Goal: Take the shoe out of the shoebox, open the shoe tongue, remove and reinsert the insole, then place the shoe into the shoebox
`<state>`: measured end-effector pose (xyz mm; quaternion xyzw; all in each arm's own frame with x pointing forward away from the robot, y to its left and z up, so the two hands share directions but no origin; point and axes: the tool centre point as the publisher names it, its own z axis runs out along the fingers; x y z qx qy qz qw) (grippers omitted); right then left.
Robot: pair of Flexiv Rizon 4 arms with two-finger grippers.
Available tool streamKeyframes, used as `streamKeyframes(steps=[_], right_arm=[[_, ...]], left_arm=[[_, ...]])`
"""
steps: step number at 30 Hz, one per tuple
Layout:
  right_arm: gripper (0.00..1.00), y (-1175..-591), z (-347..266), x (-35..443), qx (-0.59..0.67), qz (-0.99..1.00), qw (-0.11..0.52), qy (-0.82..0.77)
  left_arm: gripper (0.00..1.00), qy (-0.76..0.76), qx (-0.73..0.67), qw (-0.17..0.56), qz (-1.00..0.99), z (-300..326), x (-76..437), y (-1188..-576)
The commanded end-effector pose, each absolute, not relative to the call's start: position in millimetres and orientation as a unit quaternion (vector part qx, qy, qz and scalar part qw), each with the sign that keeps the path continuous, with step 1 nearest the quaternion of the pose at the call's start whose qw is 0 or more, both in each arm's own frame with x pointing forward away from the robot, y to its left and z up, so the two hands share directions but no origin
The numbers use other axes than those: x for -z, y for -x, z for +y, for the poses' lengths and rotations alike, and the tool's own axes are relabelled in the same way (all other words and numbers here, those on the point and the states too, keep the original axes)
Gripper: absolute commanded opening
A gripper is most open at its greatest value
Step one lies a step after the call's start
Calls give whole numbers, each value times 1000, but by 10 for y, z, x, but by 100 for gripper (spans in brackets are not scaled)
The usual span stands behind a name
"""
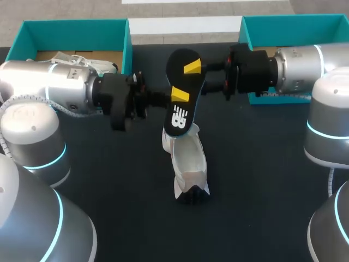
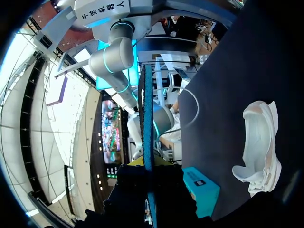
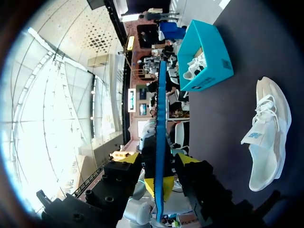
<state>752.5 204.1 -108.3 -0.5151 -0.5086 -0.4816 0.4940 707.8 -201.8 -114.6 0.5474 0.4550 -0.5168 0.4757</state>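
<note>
Insole (image 1: 175,117) is taken out, held above the shoe (image 1: 188,164).
It is pinched by left pincer (image 1: 180,94), right pincer (image 1: 192,66) still open around it; reinsertion and boxing are left.

A robotics lab or test station: a silver left arm (image 1: 54,90) and right arm (image 1: 308,65), ringed with blue light, meet over a dark bench (image 1: 256,180) carrying a teal left shoebox (image 1: 76,24) and right shoebox (image 1: 294,21)

Black insole (image 1: 182,90): held flat over the table (image 1: 131,207), gripped by left gripper (image 1: 180,94), right gripper (image 1: 192,67) still open around it. White shoe (image 1: 188,164): on table, just below. Teal left shoebox (image 1: 76,30) and right shoebox (image 1: 294,24): rear corners.
</note>
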Motion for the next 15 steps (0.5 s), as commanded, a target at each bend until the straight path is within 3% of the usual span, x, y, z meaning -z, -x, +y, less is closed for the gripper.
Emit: streamKeyframes(steps=[1,4,5,13,14,15], right_arm=[[31,-7526,2070,1088,482,-508,492,517],[11,-7535,2081,1085,483,-509,491,516],[0,-7538,2085,1086,483,-509,491,516],[0,-7556,2100,1099,479,-514,491,516],[0,-7557,2100,1099,479,-514,490,515],[0,-7561,2096,1099,479,-514,490,515]], left_arm=[[0,-547,515,476,457,-2004,1169,-7089],[0,-542,515,479,460,-1992,1173,-7098],[0,-540,516,480,460,-1989,1169,-7098],[0,-541,524,470,460,-1990,1172,-7047],[11,-540,526,468,461,-1984,1176,-7043],[84,-535,531,464,464,-1973,1179,-7043]])
